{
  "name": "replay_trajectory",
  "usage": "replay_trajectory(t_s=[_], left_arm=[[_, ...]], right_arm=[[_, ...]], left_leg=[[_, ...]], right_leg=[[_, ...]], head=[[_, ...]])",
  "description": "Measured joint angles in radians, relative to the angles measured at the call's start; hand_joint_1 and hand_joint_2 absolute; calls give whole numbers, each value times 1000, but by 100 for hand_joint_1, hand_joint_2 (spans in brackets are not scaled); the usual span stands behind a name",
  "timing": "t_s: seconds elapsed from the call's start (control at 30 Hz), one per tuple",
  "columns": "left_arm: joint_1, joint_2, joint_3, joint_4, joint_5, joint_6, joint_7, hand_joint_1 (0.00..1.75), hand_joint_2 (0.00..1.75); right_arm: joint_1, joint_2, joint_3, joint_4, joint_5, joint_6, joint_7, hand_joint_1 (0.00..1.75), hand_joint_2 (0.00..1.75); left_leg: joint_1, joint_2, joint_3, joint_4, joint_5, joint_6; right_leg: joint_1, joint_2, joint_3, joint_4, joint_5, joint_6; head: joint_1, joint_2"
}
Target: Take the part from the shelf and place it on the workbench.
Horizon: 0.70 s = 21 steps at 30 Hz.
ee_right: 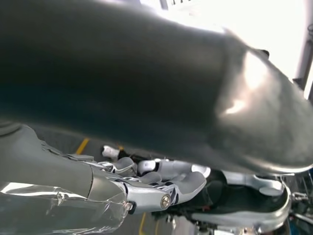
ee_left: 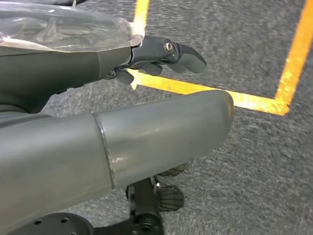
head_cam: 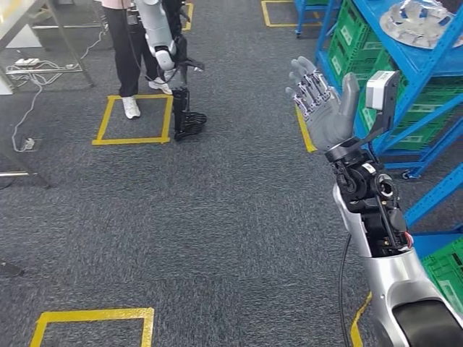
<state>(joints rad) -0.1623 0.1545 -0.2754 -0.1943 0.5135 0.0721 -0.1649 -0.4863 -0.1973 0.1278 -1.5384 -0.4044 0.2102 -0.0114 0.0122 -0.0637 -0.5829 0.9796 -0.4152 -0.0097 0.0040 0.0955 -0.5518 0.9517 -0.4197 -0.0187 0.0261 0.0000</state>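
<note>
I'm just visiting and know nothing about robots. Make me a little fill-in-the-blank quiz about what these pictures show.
1. The raised right robot hand has its fingers spread and holds ____.
2. The shelf beside that robot hand is painted ____.
3. The crates stacked on the shelf are ____.
4. The squares marked on the grey floor are outlined in ____ tape.

Missing words: nothing; blue; green; yellow
</note>
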Motion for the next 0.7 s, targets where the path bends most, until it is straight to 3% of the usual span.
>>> replay_trajectory(t_s=[0.03, 0.1, 0.13, 0.2, 0.27, 0.3, 0.33, 0.37, 0.4, 0.47, 0.53, 0.6, 0.7], left_arm=[[0, 1, 0, 0, 0, 0, 0, 0, 0], [-1, 1, 0, 0, 0, 0, 0, 0, 0], [-2, 0, 0, 0, 0, 0, 0, 0, 0], [-4, -1, 0, 0, 0, 0, 0, 0, 0], [-4, -1, 0, 0, 1, 0, 1, 0, 0], [-3, -1, 0, 0, 2, 0, 2, 0, 0], [-3, -1, 0, 0, 3, 1, 2, 0, 0], [-3, -2, 0, 0, 4, 1, 3, 0, 0], [-3, -2, 0, 0, 4, 1, 3, 0, 0], [-4, -2, 0, 0, 5, 1, 3, 0, 0], [-3, -1, 0, 0, 5, 2, 3, 0, 0], [-3, 0, 0, 0, 6, 2, 3, 0, 0], [-5, 0, 0, 0, 7, 2, 4, 0, 0]], right_arm=[[-1, 0, 0, 2, 0, 0, 0, 0, 0], [-3, 1, 0, 5, 0, 0, -1, 0, 0], [-3, 1, -1, 6, 0, 0, -2, 0, 0], [-9, 1, -2, 10, 0, 0, -4, 0, 0], [-14, 1, -2, 17, 0, 4, -11, 0, 0], [-16, 1, -2, 22, 0, 6, -16, 0, 0], [-16, 1, -1, 27, 0, 8, -20, 0, 0], [-18, 1, -2, 32, 0, 10, -23, 0, 0], [-21, 1, -2, 36, 1, 12, -26, 0, 0], [-31, 1, -1, 44, 5, 15, -31, 0, 0], [-41, 1, -1, 50, 11, 16, -33, 0, 0], [-46, 2, 0, 57, 15, 16, -35, 0, 0], [-51, 2, 0, 66, 21, 12, -40, 0, 0]], left_leg=[[0, -10, 10, -24, 2, 2], [-1, 8, 15, -31, 1, 5], [0, 20, 19, -35, 2, 9], [3, 44, 26, -43, 4, 16], [1, 67, 28, -44, 1, 20], [1, 79, 29, -43, 0, 21], [0, 92, 30, -43, -2, 20], [1, 104, 33, -43, -5, 19], [1, 115, 37, -42, -8, 16], [-1, 135, 47, -41, -16, 8], [-6, 155, 51, -39, -22, -2], [-7, 177, 53, -38, -26, -10], [-3, 176, 55, -30, -40, -23]], right_leg=[[-2, 11, -4, 1, 0, 5], [-5, 34, -10, 0, 2, 17], [-5, 29, -15, 6, -3, 23], [-3, -15, -48, 73, -42, 34], [-7, -69, -116, 220, -109, 42], [-10, -81, -148, 284, -129, 45], [-13, -86, -164, 314, -130, 48], [-16, -91, -158, 301, -112, 50], [-19, -99, -130, 244, -77, 51], [-14, -145, -55, 90, -16, 50], [-5, -176, -14, 12, -1, 39], [-1, -158, -11, 8, -3, 24], [-3, -133, -11, 3, 3, 13]], head=[[0, 0], [1, 0], [1, 0], [11, 0], [23, 0], [26, 0], [29, 0], [33, 0], [38, 0], [46, 0], [45, 0], [40, 0], [34, 0]])
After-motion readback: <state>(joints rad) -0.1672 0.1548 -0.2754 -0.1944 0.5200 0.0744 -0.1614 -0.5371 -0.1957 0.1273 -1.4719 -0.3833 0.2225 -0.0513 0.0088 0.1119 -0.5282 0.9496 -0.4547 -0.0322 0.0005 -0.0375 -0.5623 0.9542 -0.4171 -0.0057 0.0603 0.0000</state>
